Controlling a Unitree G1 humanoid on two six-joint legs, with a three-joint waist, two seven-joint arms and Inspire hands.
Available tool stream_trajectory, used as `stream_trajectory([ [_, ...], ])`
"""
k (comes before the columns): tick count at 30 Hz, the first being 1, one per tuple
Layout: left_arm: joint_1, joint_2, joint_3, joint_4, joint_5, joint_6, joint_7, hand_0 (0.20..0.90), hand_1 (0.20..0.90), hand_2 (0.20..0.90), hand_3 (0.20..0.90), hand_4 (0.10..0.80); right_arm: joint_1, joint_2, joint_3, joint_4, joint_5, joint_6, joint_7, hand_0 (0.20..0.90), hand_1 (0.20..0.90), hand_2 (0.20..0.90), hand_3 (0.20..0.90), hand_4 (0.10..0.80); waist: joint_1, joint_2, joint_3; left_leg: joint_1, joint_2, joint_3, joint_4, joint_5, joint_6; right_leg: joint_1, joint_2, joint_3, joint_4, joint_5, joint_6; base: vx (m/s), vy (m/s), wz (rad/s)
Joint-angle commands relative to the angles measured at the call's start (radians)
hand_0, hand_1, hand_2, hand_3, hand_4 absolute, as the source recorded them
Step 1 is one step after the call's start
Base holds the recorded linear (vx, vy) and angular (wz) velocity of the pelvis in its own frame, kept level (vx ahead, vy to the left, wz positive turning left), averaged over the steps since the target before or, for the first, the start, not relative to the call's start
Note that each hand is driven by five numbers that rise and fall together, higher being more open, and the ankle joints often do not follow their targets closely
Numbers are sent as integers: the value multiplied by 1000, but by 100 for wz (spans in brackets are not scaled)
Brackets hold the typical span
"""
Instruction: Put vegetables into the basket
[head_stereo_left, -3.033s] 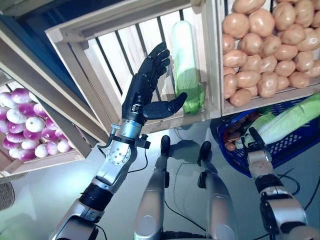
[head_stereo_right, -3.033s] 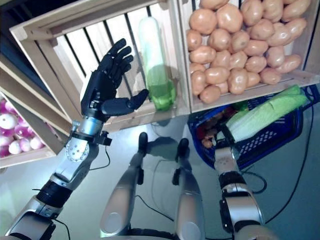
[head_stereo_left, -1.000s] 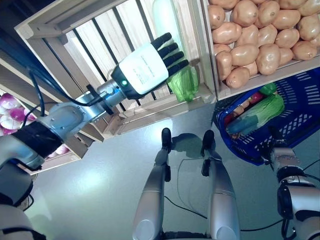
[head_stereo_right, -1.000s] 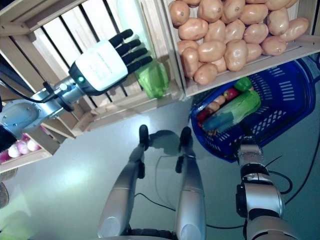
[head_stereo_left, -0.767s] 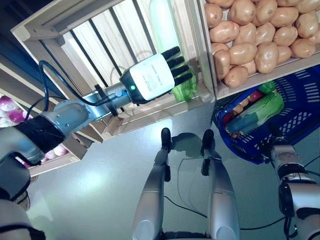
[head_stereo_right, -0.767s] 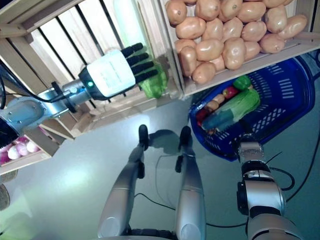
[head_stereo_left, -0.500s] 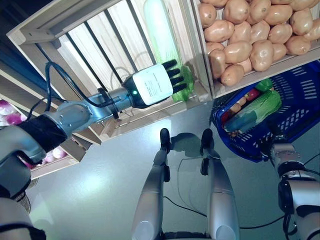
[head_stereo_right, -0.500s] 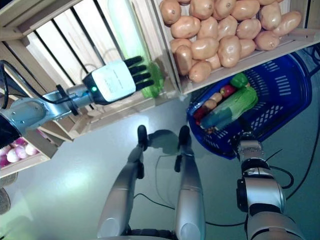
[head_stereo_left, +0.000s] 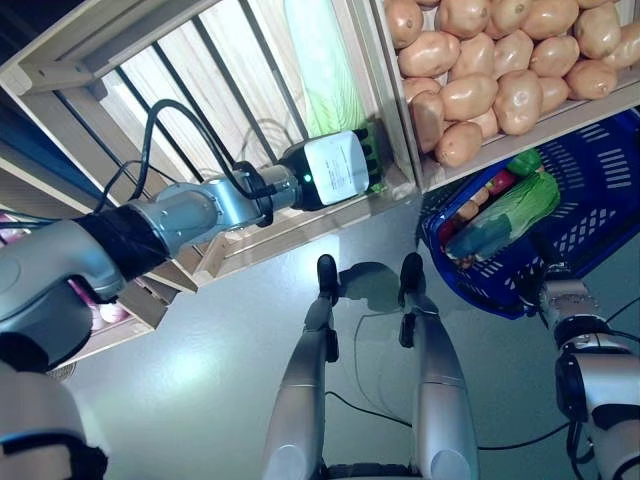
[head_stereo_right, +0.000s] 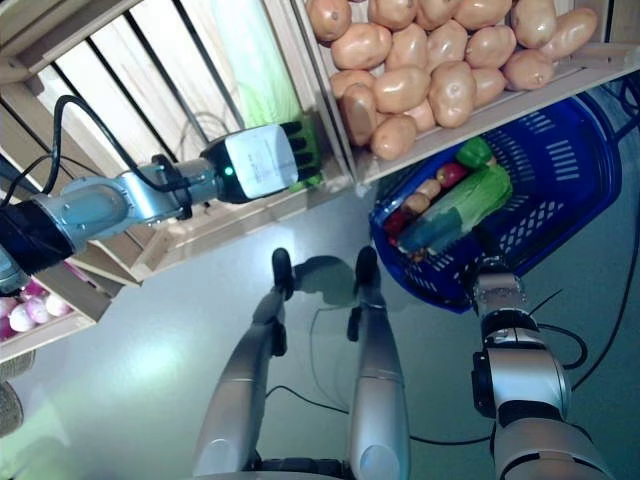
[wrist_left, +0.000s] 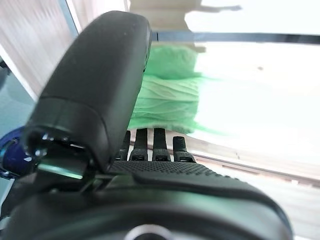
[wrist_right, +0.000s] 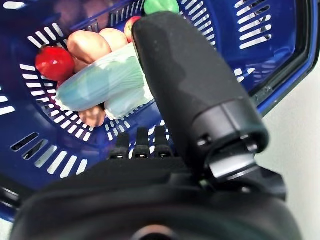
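Left wrist view: left hand (head_stereo_left: 338, 170), fingers straight, over cabbage (head_stereo_left: 322, 60) lying lengthwise toward crate (head_stereo_left: 300, 225) front edge.

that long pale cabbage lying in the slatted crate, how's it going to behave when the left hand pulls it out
The cabbage is long and lies flat on the slats, so it may roll or slide sideways once nudged. Its leafy green end looks soft and would probably give under the left hand. It likely feels top-heavy if held only at that end.
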Motion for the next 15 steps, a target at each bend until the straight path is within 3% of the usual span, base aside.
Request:
stream_trajectory([
  [1, -107, -11, 95, 25, 41, 68, 92, 900, 900, 900, 900, 800, 59, -66, 16, 15, -53, -25, 18, 900, 900, 900, 900, 800, -31, -6, -4, -44, 8, 42, 128, -88, -40, 89, 41, -19, -153, 110, 29, 0, 0, 0],
  [15, -26, -78, 187, 279, 120, 134, 382, 900, 900, 900, 900, 800, 67, -37, 40, -4, -69, -32, 16, 900, 900, 900, 900, 800, -42, -27, -4, -49, 19, 49, 158, -104, -47, 87, 48, -14, -133, 91, 20, 10, 1, -4],
])
